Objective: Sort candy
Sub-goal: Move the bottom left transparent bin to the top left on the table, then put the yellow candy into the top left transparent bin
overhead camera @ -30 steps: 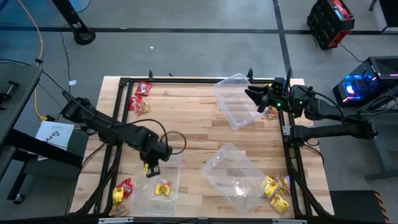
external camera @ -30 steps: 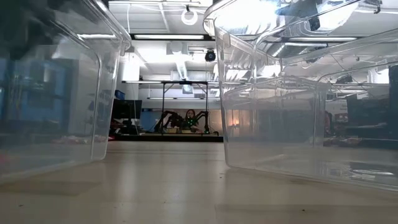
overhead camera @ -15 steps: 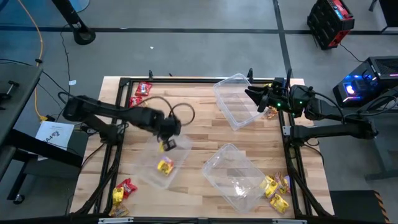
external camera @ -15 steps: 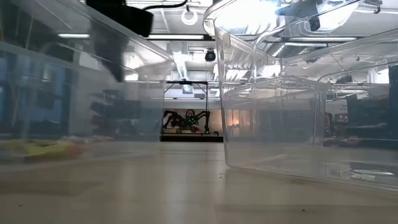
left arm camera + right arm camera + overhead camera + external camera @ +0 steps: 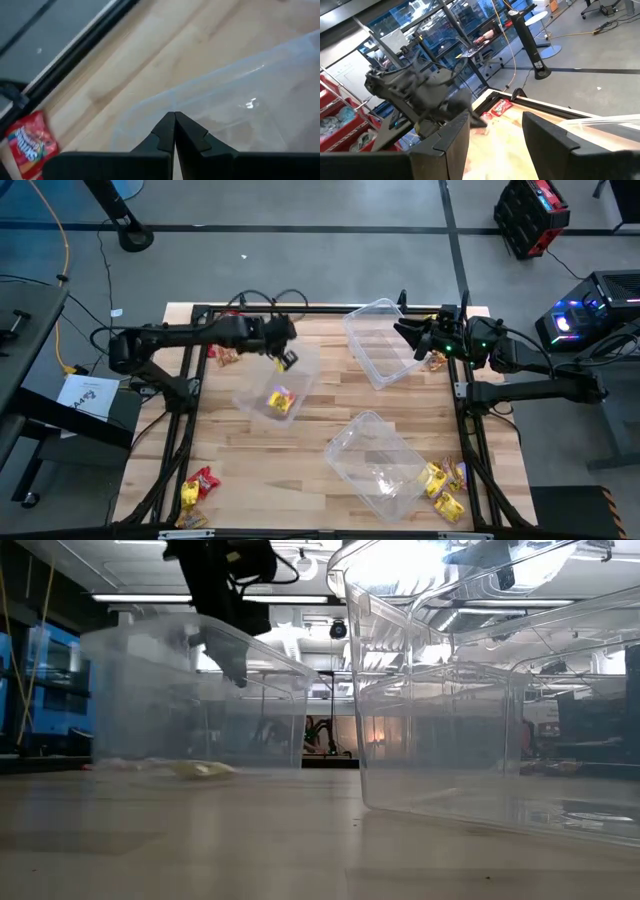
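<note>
High view: yellow-wrapped candy (image 5: 280, 401) lies in a clear tub (image 5: 300, 370) whose rim the left end effector (image 5: 286, 361) is close to.

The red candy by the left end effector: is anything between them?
Yes. The left end effector is shut just inside the rim of a clear tub, so that wall sits right at its fingers. The red candy lies on the wood outside the tub, off to the side, untouched.
</note>
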Available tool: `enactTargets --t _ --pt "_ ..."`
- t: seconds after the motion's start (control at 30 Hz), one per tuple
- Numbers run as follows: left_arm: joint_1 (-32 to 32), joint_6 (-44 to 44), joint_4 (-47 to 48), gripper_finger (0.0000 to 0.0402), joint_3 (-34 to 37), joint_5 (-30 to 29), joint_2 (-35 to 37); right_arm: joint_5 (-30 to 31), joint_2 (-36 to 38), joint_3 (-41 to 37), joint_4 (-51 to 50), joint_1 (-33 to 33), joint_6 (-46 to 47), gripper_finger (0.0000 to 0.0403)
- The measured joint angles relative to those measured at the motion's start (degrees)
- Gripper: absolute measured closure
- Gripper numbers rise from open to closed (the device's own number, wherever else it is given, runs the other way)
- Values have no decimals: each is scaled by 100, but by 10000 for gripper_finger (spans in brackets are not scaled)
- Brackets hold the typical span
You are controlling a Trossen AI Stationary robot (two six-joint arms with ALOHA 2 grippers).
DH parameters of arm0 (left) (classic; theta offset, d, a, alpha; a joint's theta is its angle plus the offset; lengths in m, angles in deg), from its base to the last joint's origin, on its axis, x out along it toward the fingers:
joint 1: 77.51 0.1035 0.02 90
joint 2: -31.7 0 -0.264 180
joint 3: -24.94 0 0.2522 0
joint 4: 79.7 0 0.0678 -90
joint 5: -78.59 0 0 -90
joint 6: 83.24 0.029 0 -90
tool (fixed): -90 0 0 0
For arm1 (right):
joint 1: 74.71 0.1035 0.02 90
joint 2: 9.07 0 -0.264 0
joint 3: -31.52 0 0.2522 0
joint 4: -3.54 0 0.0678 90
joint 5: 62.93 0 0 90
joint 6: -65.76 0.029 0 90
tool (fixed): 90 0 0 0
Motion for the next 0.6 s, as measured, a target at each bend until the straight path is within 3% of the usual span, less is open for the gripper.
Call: enactTargets --t 0.17,0.37,0.6 --pt "326 137 100 401 0 667 269 0 0 0 -2 2 -37 226" --pt "345 428 518 401 0 828 1244 0 0 0 -2 0 -50 226" --pt "12 -383 2085 401 -4 2345 2365 0 0 0 -12 0 -50 226"
